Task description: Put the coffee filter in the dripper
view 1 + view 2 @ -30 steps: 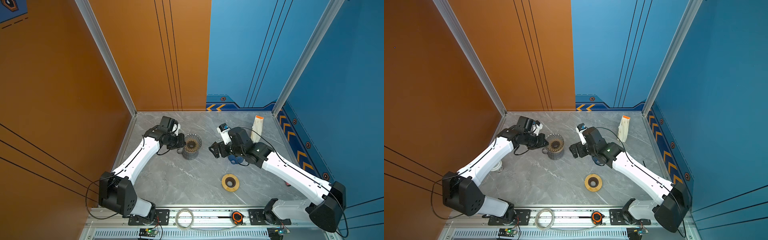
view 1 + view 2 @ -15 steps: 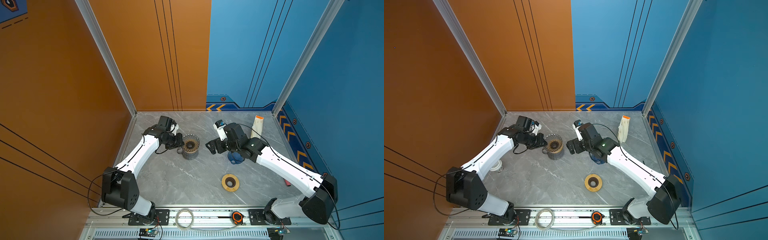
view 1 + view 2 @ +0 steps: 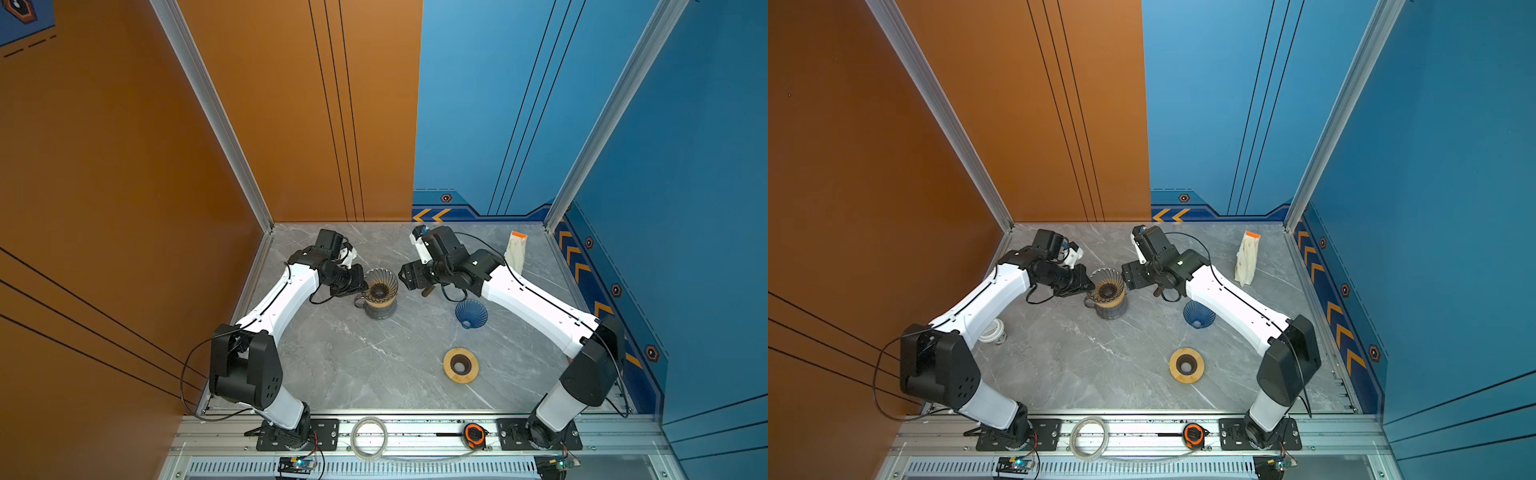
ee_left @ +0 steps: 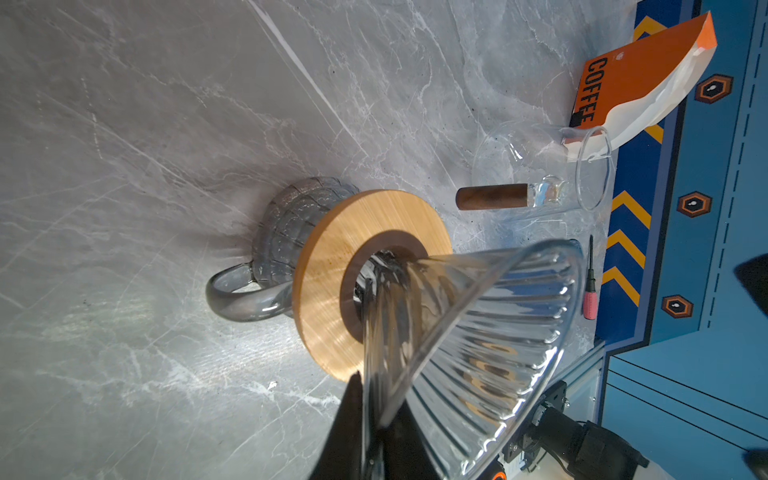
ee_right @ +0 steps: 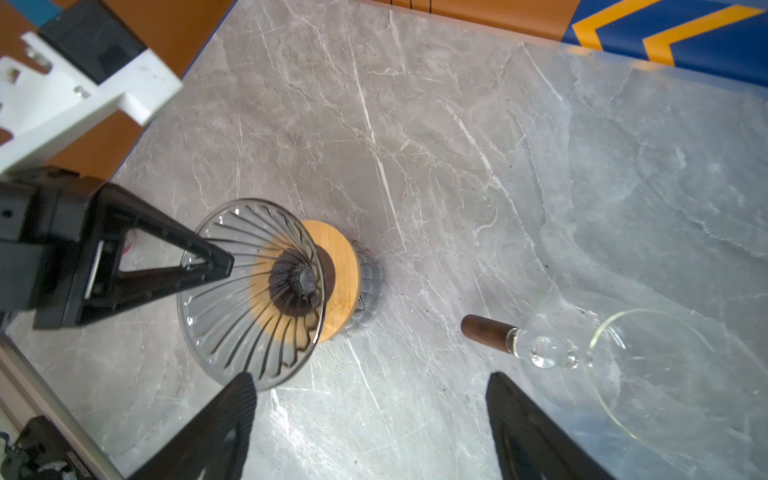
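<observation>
**Marble desk between orange and blue walls: dripper gripped, filters at the back**

A grey marble desk (image 3: 353, 365) forms the floor of a booth, with orange panels on the left and blue ones on the right. Near the back, left of centre, a ribbed glass dripper (image 3: 380, 284) sits in a wooden ring (image 4: 332, 257) on top of a smoky grey mug (image 4: 286, 224). The left claw (image 3: 365, 287) reaches in from the left and pinches the dripper's rim. In the left wrist view the glass wall runs between its two black fingers (image 4: 338, 436). The right claw (image 5: 370, 384) hangs just to the right of the dripper, its jaws wide apart with nothing between them.

The coffee filter pack (image 3: 515, 251), pale with an orange header printed COFFEE, stands upright in the back right corner. It is well apart from the dripper and from both claws. A clear glass carafe (image 5: 665, 374) with a brown wooden handle (image 5: 486, 332) stands near the right claw. Nearer the front, a blue ribbed cone (image 3: 471, 313) rests on the desk just beside the right forearm. A second wooden ring (image 3: 460, 365) lies flat in front of it.
</observation>
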Tool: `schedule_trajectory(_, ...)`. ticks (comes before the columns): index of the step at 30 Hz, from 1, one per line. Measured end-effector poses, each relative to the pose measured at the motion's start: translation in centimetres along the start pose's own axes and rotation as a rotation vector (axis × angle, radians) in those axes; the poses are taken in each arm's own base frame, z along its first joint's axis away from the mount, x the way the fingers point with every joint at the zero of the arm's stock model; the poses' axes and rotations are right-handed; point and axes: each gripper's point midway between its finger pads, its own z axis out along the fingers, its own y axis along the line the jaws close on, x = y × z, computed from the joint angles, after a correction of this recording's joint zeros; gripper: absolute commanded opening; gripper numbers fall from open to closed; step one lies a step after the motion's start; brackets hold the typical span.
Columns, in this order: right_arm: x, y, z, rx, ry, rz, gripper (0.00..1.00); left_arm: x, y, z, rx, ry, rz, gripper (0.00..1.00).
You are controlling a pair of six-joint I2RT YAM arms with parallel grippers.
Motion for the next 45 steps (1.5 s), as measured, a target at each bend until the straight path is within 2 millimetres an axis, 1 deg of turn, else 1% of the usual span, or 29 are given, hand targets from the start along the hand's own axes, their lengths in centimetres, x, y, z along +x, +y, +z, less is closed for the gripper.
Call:
schedule_trajectory(3,-0.1,0.3,1.3,0.007,0.032,0.011,0.75,-0.4,-0.3,-0.3,0.003,-0.011,0.005,0.25)
schedule_trajectory(5,0.2,0.5,2.0,0.011,0.057,0.019,0.71,-0.5,-0.3,-0.4,0.004,-0.014,0.005,0.28)
schedule_trajectory(9,1.0,0.6,3.3,0.023,0.099,0.047,0.63,-0.6,-0.4,-0.5,0.003,-0.018,0.006,0.29)
schedule_trajectory(15,0.8,0.8,4.6,0.026,0.12,0.095,0.52,-1.2,-0.6,-0.6,0.005,-0.029,0.013,0.28)
schedule_trajectory(19,0.2,1.2,4.8,0.018,0.112,0.109,0.46,-1.5,-0.2,-0.2,-0.001,-0.022,0.014,0.23)
schedule_trajectory(21,-0.1,1.4,4.9,0.011,0.107,0.118,0.43,-1.6,0.0,0.1,-0.005,-0.016,0.015,0.18)
schedule_trajectory(23,-0.2,1.5,5.0,0.01,0.11,0.128,0.4,-1.6,0.2,0.3,-0.007,-0.013,0.018,0.17)
schedule_trajectory(27,-0.1,1.6,5.7,0.013,0.118,0.141,0.39,-1.7,0.3,0.4,-0.009,-0.01,0.022,0.16)
schedule_trajectory(32,-0.1,1.6,6.6,0.021,0.136,0.157,0.34,-2.2,0.3,0.3,-0.009,-0.017,0.03,0.16)
schedule_trajectory(35,-0.1,1.7,7.0,0.02,0.141,0.161,0.32,-2.2,0.3,0.3,-0.009,-0.018,0.031,0.18)
schedule_trajectory(40,0.0,1.7,7.3,0.016,0.148,0.173,0.3,-2.4,0.5,0.2,-0.01,-0.022,0.033,0.25)
schedule_trajectory(43,-0.1,1.8,7.3,0.013,0.15,0.177,0.27,-2.5,0.7,0.1,-0.012,-0.026,0.026,0.25)
schedule_trajectory(45,0.0,1.9,7.3,0.006,0.156,0.181,0.26,-2.7,0.9,0.0,-0.014,-0.029,0.021,0.24)
